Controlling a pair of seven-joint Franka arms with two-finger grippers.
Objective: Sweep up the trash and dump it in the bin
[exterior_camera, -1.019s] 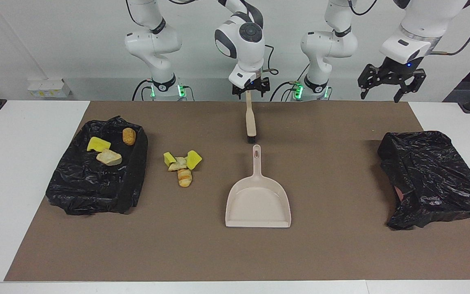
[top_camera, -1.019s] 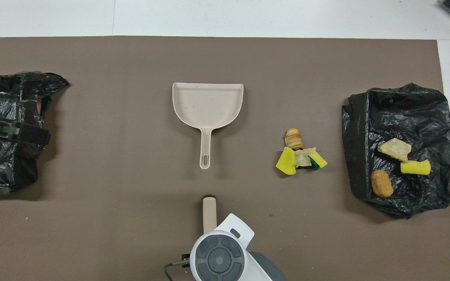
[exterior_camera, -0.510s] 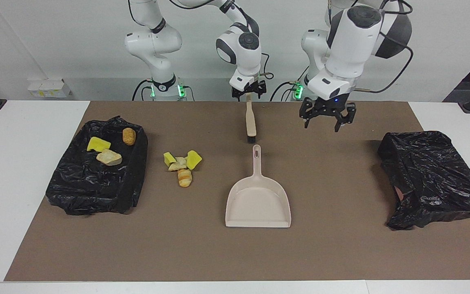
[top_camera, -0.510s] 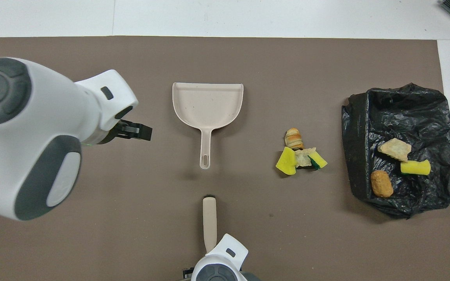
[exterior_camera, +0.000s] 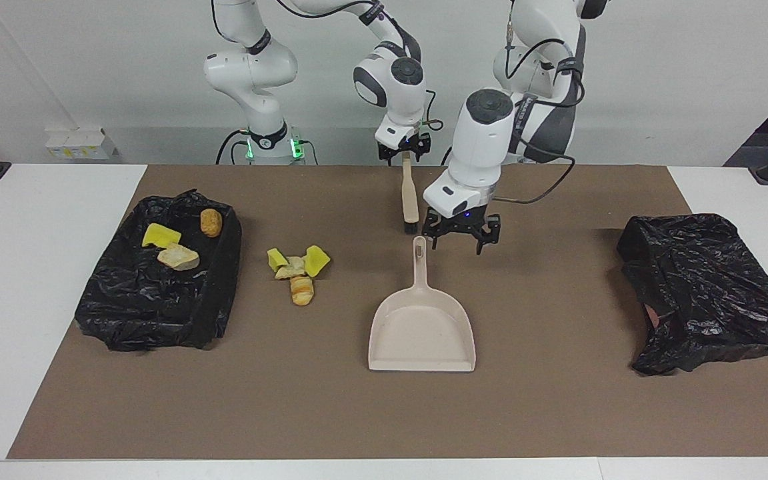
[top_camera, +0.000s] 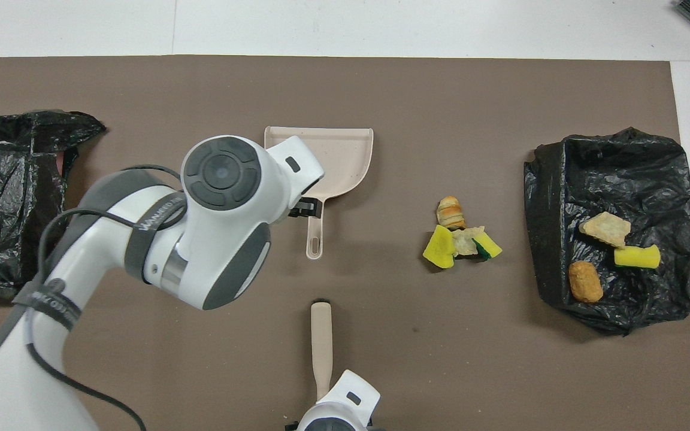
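Observation:
A small heap of trash [exterior_camera: 297, 270] [top_camera: 459, 236], yellow and tan scraps, lies on the brown mat beside the beige dustpan [exterior_camera: 422, 327] [top_camera: 345, 155]. Three more scraps [exterior_camera: 177, 248] lie in the black-lined bin [exterior_camera: 151, 313] at the right arm's end. A beige brush [exterior_camera: 410, 193] [top_camera: 321, 341] lies nearer to the robots than the dustpan. My right gripper [exterior_camera: 406, 155] is at the robot-side end of its handle. My left gripper [exterior_camera: 457, 247] hangs open well above the mat, right beside the dustpan's handle [exterior_camera: 419, 257]. In the overhead view its wrist covers part of the pan.
A crumpled black bag [exterior_camera: 704, 287] [top_camera: 3, 191] sits at the left arm's end of the table. The brown mat [exterior_camera: 557, 400] covers most of the white table.
My left arm has swung in from over the black bag at its end and come down beside the dustpan's handle. My right gripper has shifted slightly toward the handle's end. The brush and dustpan have stayed put.

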